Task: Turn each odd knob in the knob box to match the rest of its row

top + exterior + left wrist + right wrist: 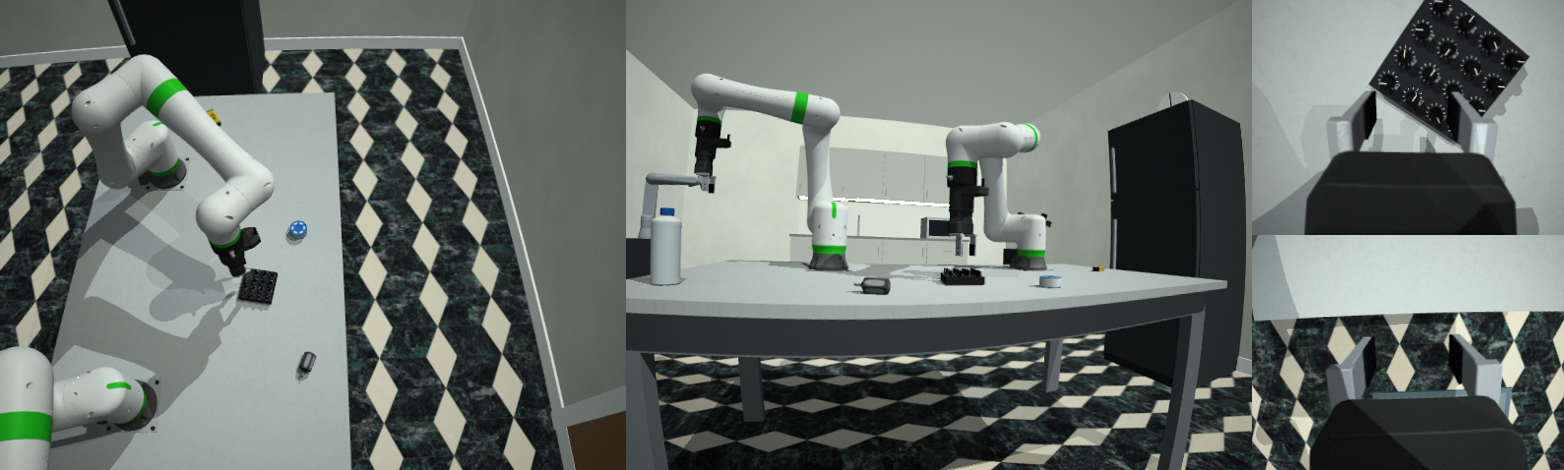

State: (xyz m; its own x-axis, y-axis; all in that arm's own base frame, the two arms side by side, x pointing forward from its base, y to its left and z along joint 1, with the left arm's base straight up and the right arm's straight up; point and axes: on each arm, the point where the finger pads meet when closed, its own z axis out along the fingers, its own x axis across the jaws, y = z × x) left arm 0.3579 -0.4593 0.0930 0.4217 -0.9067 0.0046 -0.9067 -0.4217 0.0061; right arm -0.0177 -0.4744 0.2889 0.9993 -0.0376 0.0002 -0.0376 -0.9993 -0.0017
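The black knob box (255, 300) (962, 280) (1445, 27) lies on the table, turned diagonally in the left wrist view. There, in the left-hand line of knobs, one knob (1405, 56) points up while the other three point left. In the line beside it, one knob (1447, 49) points down-left; the others point up-right. Visible pointers in the third line point down-right, in the fourth right. A finger hides some knobs; letters are unreadable. My left gripper (965, 252) (1411, 106) is open above the box's edge. My right gripper (707, 189) (1412, 351) is open, far from the box.
A blue-topped round tin (298, 228) (1049, 281) and a dark grey object (307, 362) (875, 285) lie on either side of the box. A small yellow object (213, 116) (1098, 267) lies at the far end. A white bottle (665, 250) stands near the right gripper.
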